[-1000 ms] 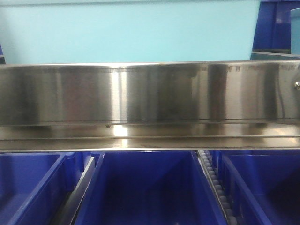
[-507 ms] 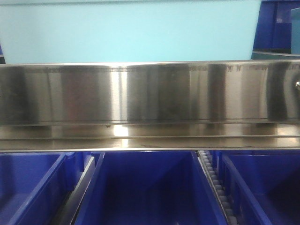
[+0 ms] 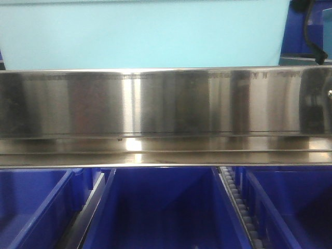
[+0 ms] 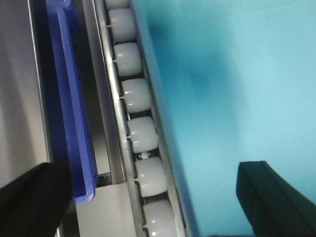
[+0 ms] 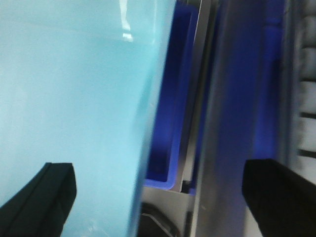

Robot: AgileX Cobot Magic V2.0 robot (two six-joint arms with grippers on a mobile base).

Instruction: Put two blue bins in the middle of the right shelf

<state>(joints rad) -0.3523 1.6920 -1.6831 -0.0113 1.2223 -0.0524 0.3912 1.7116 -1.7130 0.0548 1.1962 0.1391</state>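
A dark cable (image 3: 309, 36) now shows at 2 o'clock in the front view, absent a moment earlier; the right arm is probably moving. The light-blue bin (image 3: 145, 33) sits at 12 o'clock behind the steel front rail (image 3: 166, 104). The left gripper (image 4: 153, 197) and right gripper (image 5: 158, 197) have fingers spread wide, gripping nothing, so the bin is not yet grasped.

The left fingers (image 4: 269, 195) are showing as two matte black, blunt wedges poking in from the lower left and lower right corners of the left wrist view. The right fingers (image 5: 279, 190) are appearing much the same in the right wrist view: black, flat-faced blocks with bevelled upper edges. In the front view's upper right corner, a thin black cable (image 3: 309, 36) is curving below a dark, blurred arm part (image 3: 300, 5).
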